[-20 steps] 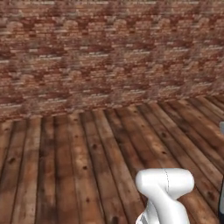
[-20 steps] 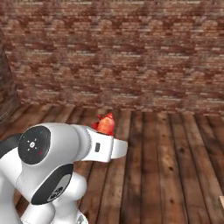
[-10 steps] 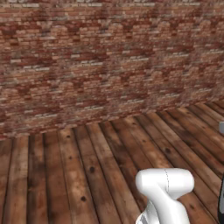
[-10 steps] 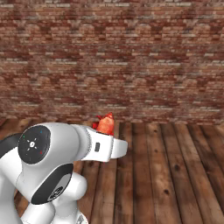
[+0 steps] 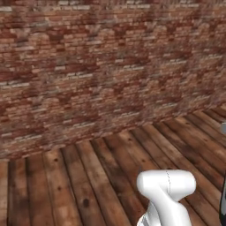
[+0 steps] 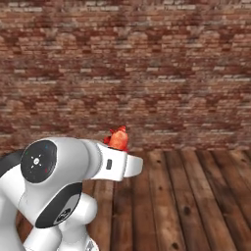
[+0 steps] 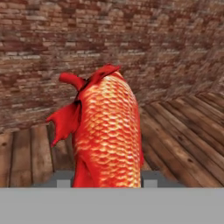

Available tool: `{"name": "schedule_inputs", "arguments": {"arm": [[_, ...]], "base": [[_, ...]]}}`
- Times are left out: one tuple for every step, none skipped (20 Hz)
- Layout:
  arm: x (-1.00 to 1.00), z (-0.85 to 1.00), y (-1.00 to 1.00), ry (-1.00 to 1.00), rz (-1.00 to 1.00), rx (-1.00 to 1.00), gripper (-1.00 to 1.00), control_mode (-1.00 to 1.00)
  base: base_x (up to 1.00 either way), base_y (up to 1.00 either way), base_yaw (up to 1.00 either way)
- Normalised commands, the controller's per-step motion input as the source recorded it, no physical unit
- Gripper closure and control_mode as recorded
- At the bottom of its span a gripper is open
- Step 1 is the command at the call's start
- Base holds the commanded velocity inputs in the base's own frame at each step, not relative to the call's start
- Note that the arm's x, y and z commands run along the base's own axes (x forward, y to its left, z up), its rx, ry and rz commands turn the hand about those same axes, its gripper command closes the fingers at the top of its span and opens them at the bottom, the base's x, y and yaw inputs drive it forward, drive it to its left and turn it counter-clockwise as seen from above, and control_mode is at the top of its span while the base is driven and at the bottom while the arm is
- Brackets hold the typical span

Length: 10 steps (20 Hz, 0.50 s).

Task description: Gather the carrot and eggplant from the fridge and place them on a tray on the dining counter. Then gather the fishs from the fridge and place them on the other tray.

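Hand view, nearest: a red-orange scaled fish (image 7: 107, 131) stands upright between the two finger tips, fins flaring to its left. It is not the silvery colour I expected, but it is plainly a fish.
Claw: the gripper (image 7: 107, 179) is clenched on the fish; both tips sit against its lower body with no gap I can see.
Right base view, arm: my white arm (image 6: 63, 186) is folded low at the left, and the fish (image 6: 118, 138) pokes up just behind the forearm, carried high and clear of the floor.
Left base view, arm: one white elbow link (image 5: 167, 190) at the bottom edge.
Floor: dark wooden planks (image 5: 88, 185) run away from the base to the wall.
Far: a brick wall (image 6: 147, 73) closes off both base views.
Change: compared with a second ago the whole picture has swung. The wall's foot and the plank lines have shifted in both base views, while arm and fish sit in the same place in the picture. I read that as the base turning, not the cargo moving.
Meaning: I judge this is transit with one fish in hand, heading for the other tray; the grip looks stable.
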Motion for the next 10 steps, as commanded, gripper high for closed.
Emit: {"name": "schedule_inputs", "arguments": {"arm": [[0.00,0.00,0.00,0.00,0.00,0.00,1.00,1.00],[0.00,0.00,0.00,0.00,0.00,0.00,1.00,1.00],[0.00,0.00,0.00,0.00,0.00,0.00,1.00,1.00],[0.00,0.00,0.00,0.00,0.00,0.00,1.00,1.00],[0.00,0.00,0.00,0.00,0.00,0.00,1.00,1.00],[0.00,0.00,0.00,0.00,0.00,0.00,1.00,1.00],[0.00,0.00,0.00,0.00,0.00,0.00,1.00,1.00],[0.00,0.00,0.00,0.00,0.00,0.00,1.00,1.00],[0.00,0.00,0.00,0.00,0.00,0.00,1.00,1.00],[0.00,0.00,0.00,0.00,0.00,0.00,1.00,1.00]], "base": [[0.94,-0.33,-0.24],[0.94,-0.33,-0.25],[0.91,-0.38,-0.26],[0.87,-0.43,-0.27],[0.82,-0.46,-0.29],[0.76,-0.47,-0.30],[0.69,-0.48,-0.34],[0.62,-0.40,-0.38],[0.57,-0.36,-0.40],[0.47,-0.28,-0.47]]}}
